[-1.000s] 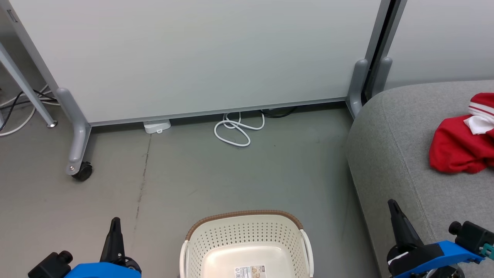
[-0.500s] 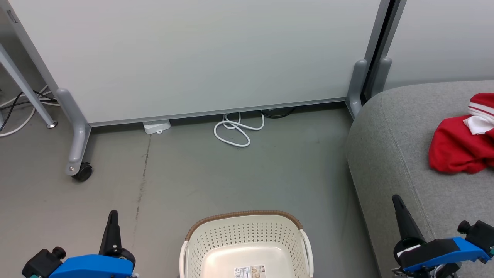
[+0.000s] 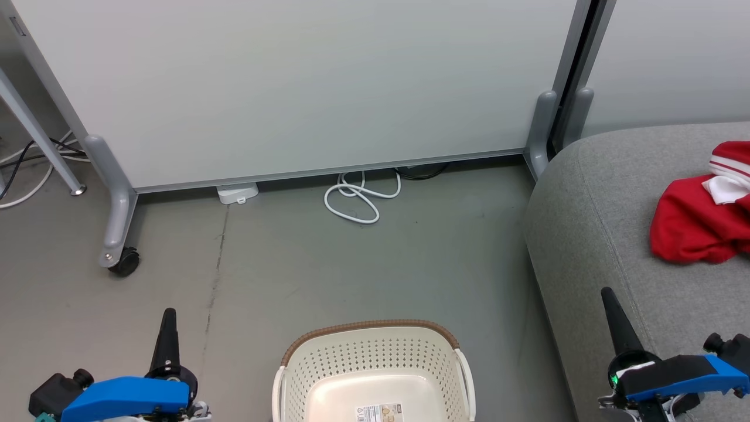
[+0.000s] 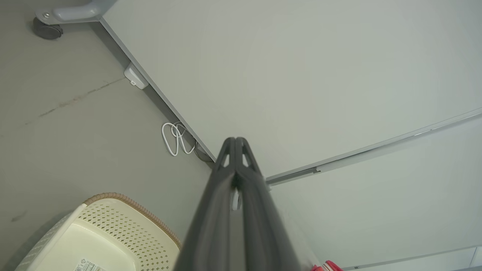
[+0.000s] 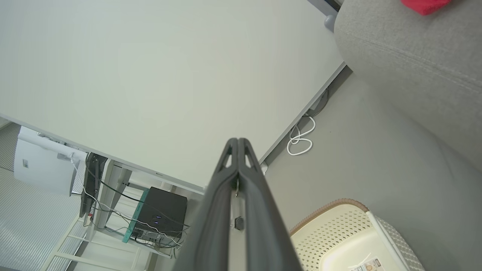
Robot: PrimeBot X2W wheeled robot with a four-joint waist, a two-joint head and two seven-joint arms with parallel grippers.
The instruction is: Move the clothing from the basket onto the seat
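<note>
The basket (image 3: 370, 324) sits on the grey floor (image 3: 304, 269) right in front of the robot, its brown rim toward the room and its cream bottom and label sticker (image 3: 381, 412) in plain sight. A strip of bare floor separates its right handle from the rounded side of the seat (image 3: 592, 234); the two are near but not touching. The clothing (image 3: 691, 223) lies in a crumpled red heap on top of the seat, well apart from the basket and running off the head view's right edge.

The left tool (image 3: 169, 312) hangs over open floor to the basket's left, and the right tool (image 3: 607, 291) shows against the seat's near side. On each, the two fingers are pressed together with nothing between them.

Beyond the basket the floor is open up to a white partition panel (image 3: 293, 88), which closes off the far side. Along its foot lie a coiled white cable (image 3: 357, 202) and a small white adapter box (image 3: 237, 192). To the left its grey leg ends in a black castor (image 3: 124, 262), and a thin crack (image 3: 217, 264) runs down the floor.
</note>
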